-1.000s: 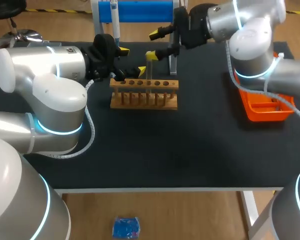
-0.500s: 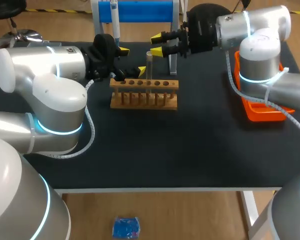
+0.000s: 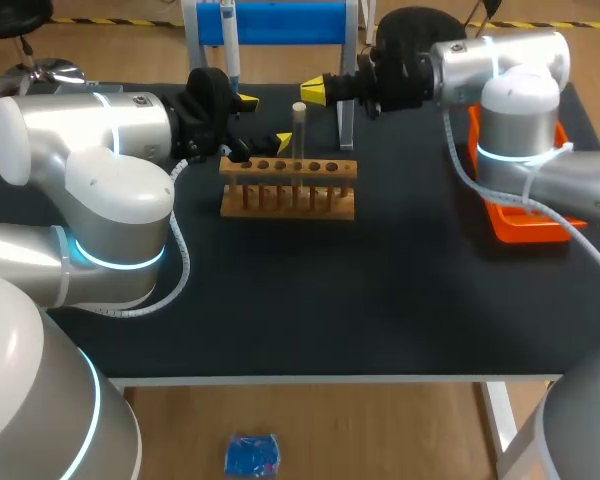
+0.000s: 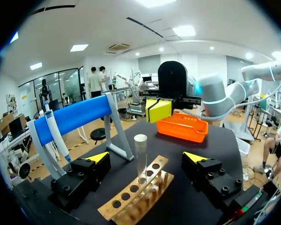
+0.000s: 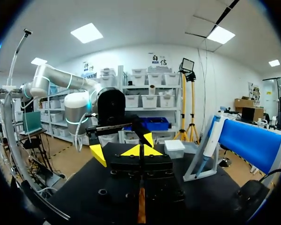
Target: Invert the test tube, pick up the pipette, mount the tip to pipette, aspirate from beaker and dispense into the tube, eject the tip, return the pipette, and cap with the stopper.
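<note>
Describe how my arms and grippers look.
Both the left arm and right arm are silver-white, rounded, with glowing cyan joint rings and white coiled cables. The left gripper and right gripper are black bolted blocks ending in yellow wedge tips.

Nothing readable here tbh, no lettering, numbers or labels I can make out on the wooden rack (image 3: 288, 190), the glass tube (image 3: 298, 135), the pipette (image 3: 231, 50) or the orange tray (image 3: 522, 222).

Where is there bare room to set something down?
Bare table runs from the wooden rack to the near edge, and between rack and orange tray. Crowded at and behind the rack: test tube, left pincer, right pincer, pipette stand.
</note>
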Controlling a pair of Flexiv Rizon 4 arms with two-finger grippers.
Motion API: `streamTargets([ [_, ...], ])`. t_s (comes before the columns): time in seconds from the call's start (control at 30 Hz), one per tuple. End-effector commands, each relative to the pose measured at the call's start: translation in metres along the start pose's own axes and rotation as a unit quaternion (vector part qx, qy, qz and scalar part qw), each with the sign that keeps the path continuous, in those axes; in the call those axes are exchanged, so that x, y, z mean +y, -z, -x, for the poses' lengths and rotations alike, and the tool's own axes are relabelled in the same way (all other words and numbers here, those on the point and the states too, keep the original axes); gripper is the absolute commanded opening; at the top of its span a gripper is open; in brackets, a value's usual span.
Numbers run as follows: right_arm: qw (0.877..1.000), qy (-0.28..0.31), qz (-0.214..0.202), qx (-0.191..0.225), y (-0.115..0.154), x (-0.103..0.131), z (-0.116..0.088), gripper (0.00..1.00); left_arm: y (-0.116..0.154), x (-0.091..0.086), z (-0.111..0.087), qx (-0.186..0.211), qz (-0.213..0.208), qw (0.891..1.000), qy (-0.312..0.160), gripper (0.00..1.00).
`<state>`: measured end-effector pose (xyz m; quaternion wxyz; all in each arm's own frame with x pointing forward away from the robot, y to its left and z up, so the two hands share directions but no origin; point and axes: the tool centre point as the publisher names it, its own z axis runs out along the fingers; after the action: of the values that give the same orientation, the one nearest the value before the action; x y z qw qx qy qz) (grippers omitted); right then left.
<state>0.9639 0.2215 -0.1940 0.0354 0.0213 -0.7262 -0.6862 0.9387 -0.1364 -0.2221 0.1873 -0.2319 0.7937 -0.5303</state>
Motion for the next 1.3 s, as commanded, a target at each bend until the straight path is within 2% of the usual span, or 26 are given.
streamTargets([
  [0.03,1.0,-0.001,0.007,0.014,-0.004,-0.005,0.008,0.0,-0.001,0.001,0.0,0.0,-0.002,1.0,0.0,1.0],
  [0.53,1.0,-0.011,0.0,0.027,-0.015,-0.013,0.016,0.0,-0.001,0.001,0.0,0.0,-0.002,1.0,0.0,1.0],
  [1.3,0.999,-0.034,-0.012,0.023,-0.018,-0.04,0.021,0.0,-0.001,0.001,0.0,0.0,-0.002,1.0,0.0,1.0],
])
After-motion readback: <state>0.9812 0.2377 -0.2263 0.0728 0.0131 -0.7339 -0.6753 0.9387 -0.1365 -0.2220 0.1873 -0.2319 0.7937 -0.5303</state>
